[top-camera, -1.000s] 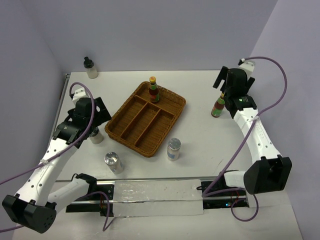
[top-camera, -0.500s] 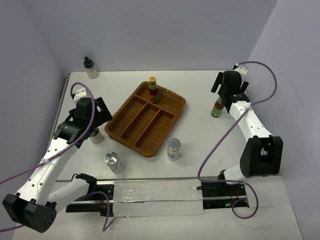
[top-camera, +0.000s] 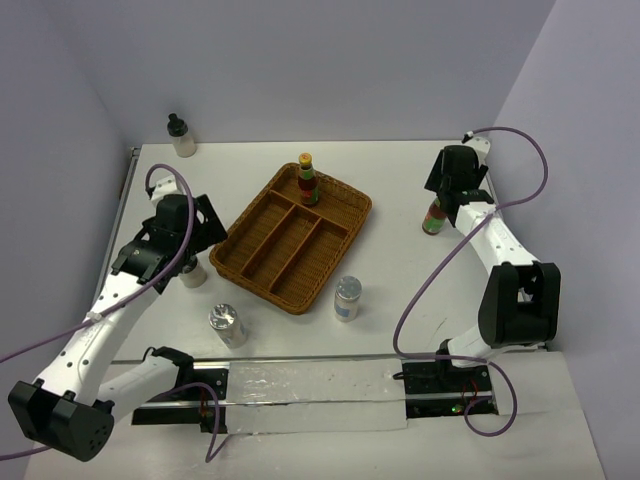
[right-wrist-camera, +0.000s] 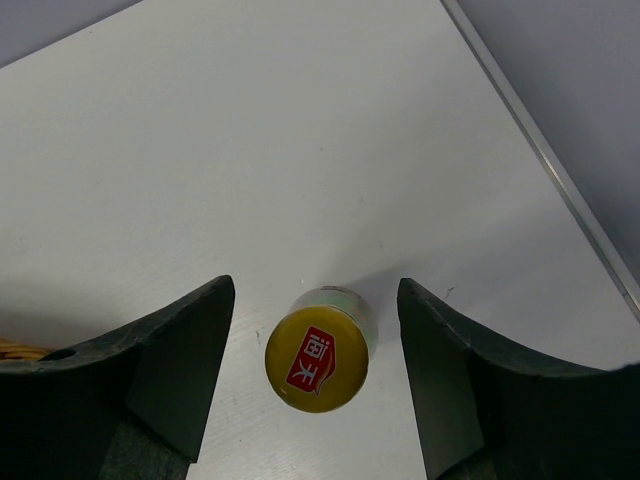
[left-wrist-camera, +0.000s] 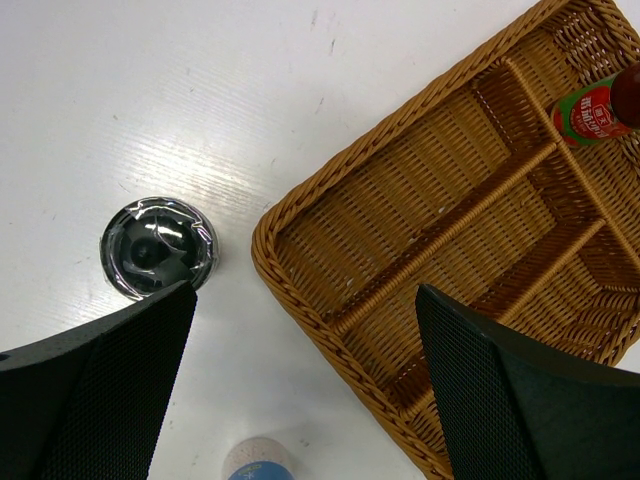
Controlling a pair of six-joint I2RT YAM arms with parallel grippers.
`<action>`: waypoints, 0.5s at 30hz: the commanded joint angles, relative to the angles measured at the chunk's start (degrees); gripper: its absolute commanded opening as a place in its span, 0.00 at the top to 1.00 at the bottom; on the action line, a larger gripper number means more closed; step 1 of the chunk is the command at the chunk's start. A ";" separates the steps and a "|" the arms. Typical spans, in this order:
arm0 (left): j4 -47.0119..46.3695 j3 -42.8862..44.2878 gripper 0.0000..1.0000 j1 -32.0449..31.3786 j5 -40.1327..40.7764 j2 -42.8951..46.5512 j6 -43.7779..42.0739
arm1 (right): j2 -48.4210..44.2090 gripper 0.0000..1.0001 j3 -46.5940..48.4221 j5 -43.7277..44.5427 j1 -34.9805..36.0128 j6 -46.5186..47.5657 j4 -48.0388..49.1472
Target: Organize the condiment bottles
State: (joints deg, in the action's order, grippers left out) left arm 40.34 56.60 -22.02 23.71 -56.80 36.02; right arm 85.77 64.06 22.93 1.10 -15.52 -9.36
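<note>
A red sauce bottle (top-camera: 434, 218) stands on the table at the right. Its yellow cap (right-wrist-camera: 316, 362) sits between the fingers of my right gripper (right-wrist-camera: 312, 292), which is open with a gap on each side. A second red bottle (top-camera: 307, 180) stands in the far corner of the wicker tray (top-camera: 262, 262). My left gripper (left-wrist-camera: 305, 295) hangs open over the tray's near-left edge (left-wrist-camera: 300, 290), holding nothing. A cream bottle (top-camera: 193, 272) stands just below it, seen with a dark top (left-wrist-camera: 258, 462). Two silver-lidded shakers (top-camera: 227, 325) (top-camera: 347, 298) stand in front of the tray.
Another cream bottle with a black cap (top-camera: 181, 136) stands at the far left corner of the table. The table's right edge (right-wrist-camera: 545, 160) runs close beside the right red bottle. A purple wall lies beyond it.
My right gripper has come down and slightly left over the right red bottle, and its jaws have narrowed around the cap. The left arm has hardly moved.
</note>
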 commanded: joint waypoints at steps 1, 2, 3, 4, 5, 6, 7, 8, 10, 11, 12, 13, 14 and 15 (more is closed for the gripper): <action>-2.60 0.00 0.01 -0.04 -0.77 -0.43 0.72 | 0.31 0.28 -1.02 1.15 -0.35 0.05 3.72; -2.63 0.00 0.00 -0.04 -0.82 -0.51 0.72 | 0.23 0.30 -1.35 1.15 -0.31 0.05 4.00; -2.68 0.05 0.00 -0.04 -0.86 -0.60 0.72 | 0.14 0.32 -1.71 1.11 -0.36 0.05 4.18; -2.77 0.05 0.01 -0.04 -0.91 -0.77 0.72 | 0.06 0.34 -1.96 1.11 -0.40 0.05 4.31; -2.81 0.00 0.01 -0.04 -0.95 -0.86 0.68 | 0.01 0.35 -2.10 1.11 -0.40 0.05 4.40; -2.81 -0.08 0.01 -0.04 -0.95 -0.90 0.67 | 0.09 0.37 -2.27 1.06 -0.36 0.05 4.44; -2.81 -0.14 0.01 -0.04 -0.95 -0.95 0.72 | 0.19 0.39 -2.36 1.03 -0.31 0.05 4.44; -2.88 -0.09 0.01 -0.04 -1.05 -0.95 0.72 | 0.19 0.39 -2.36 0.94 -0.35 0.05 4.34; -2.95 -0.17 0.01 -0.04 -1.21 -0.92 0.72 | 0.07 0.39 -2.45 0.51 -0.34 0.05 3.89; -3.10 -0.17 0.01 -0.04 -1.19 -0.84 0.70 | -0.03 0.40 -2.54 0.50 -0.35 0.05 3.87; -3.16 -0.17 0.00 -0.04 -1.11 -0.76 0.62 | -0.19 0.41 -2.84 0.65 -0.24 0.05 4.03; -3.15 -0.17 0.00 -0.04 -1.02 -0.68 0.55 | -0.36 0.45 -3.11 0.83 -0.31 0.05 4.22; -3.08 -0.17 0.01 -0.04 -0.87 -0.68 0.54 | -0.50 0.51 -3.48 1.05 -0.31 0.05 4.51; -3.03 -0.17 0.01 -0.04 -0.81 -0.68 0.50 | -0.66 0.57 -3.50 1.11 -0.31 0.05 4.48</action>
State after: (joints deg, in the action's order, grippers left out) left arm 39.62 56.60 -22.02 23.31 -57.71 36.02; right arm 85.80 61.45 23.10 1.08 -15.48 -7.18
